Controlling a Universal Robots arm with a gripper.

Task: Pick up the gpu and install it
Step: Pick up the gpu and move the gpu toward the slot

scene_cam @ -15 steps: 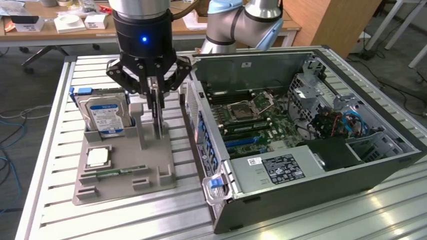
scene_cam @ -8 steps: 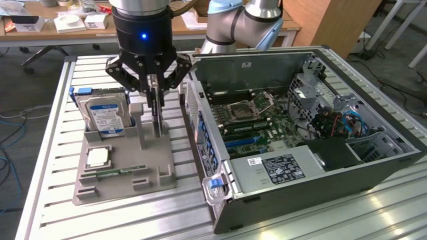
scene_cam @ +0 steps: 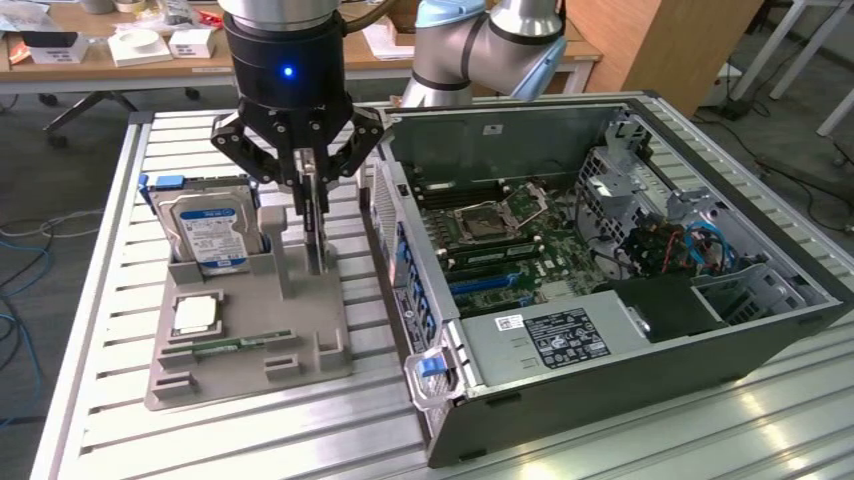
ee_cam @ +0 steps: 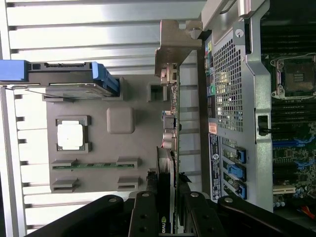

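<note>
The gpu (scene_cam: pixel 315 240) is a thin dark card standing edge-on in the slot of the grey holder tray (scene_cam: pixel 240 375). My gripper (scene_cam: pixel 311 190) comes straight down on its top edge, fingers pressed to both faces. In the wrist view the gpu (ee_cam: pixel 172 123) runs as a slim line away from my gripper (ee_cam: pixel 169 200). Its pale metal bracket (ee_cam: pixel 175 44) is at the far end. Whether the card's lower edge has left the slot I cannot tell. The open computer case (scene_cam: pixel 601 250) lies beside the tray on the exterior view's right, its motherboard slots (scene_cam: pixel 487 285) exposed.
On the tray (ee_cam: pixel 98 177) stand a blue-labelled hard drive (scene_cam: pixel 210 228), a square processor (scene_cam: pixel 196 315) and a green memory stick (scene_cam: pixel 240 347). The case's perforated back wall (ee_cam: pixel 224 84) is close beside the card. Everything rests on a slatted metal table (scene_cam: pixel 107 420).
</note>
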